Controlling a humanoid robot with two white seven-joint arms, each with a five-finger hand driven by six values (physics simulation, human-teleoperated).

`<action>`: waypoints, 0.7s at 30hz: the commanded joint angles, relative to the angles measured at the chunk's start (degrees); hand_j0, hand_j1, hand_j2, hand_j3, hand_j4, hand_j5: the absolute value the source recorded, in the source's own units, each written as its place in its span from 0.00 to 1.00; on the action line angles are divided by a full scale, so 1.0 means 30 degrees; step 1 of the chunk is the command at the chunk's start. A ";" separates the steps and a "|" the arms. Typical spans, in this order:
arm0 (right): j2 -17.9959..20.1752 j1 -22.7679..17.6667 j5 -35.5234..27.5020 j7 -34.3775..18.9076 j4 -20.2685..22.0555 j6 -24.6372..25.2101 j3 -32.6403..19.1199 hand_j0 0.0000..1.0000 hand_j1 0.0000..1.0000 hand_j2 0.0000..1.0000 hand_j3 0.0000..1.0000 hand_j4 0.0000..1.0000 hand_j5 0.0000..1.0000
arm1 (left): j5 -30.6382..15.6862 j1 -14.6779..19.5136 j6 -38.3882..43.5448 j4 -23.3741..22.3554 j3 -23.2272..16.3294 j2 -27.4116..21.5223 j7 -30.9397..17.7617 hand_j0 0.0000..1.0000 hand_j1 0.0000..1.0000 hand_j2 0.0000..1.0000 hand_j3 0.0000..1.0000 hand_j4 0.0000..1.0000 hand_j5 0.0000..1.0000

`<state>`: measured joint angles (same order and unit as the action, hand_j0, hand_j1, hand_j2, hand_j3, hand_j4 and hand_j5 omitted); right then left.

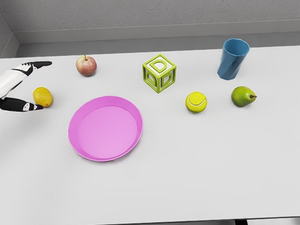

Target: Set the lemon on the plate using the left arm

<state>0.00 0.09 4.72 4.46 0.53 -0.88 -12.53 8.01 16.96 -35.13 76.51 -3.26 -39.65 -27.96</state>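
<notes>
Left hand (20, 88), fingers spread wide, brackets a lemon (42, 97) at the white table's (193, 180) left edge, near a pink plate (105, 128), without closing on it.

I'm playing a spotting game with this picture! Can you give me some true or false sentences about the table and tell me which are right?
1. The lemon lies on the table, left of the pink plate. True.
2. The plate has the apple on it. False: the plate holds nothing, and the apple sits on the table behind it.
3. The left hand is open, with fingers near the lemon. True.
4. The blue cup lies on its side. False: it stands upright.
5. The tennis ball is between the letter block and the pear. True.
</notes>
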 commanded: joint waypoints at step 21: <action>0.0000 0.0000 -0.0021 0.0006 -0.0002 0.0002 -0.0070 1.00 1.00 1.00 1.00 1.00 1.00 | 0.4772 0.3428 0.0043 -0.2856 -0.4918 -0.1842 -0.0465 1.00 1.00 1.00 1.00 1.00 1.00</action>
<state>0.00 0.09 4.67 4.49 0.53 -0.88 -12.75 20.79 27.42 -35.12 68.21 -15.40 -44.91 -29.35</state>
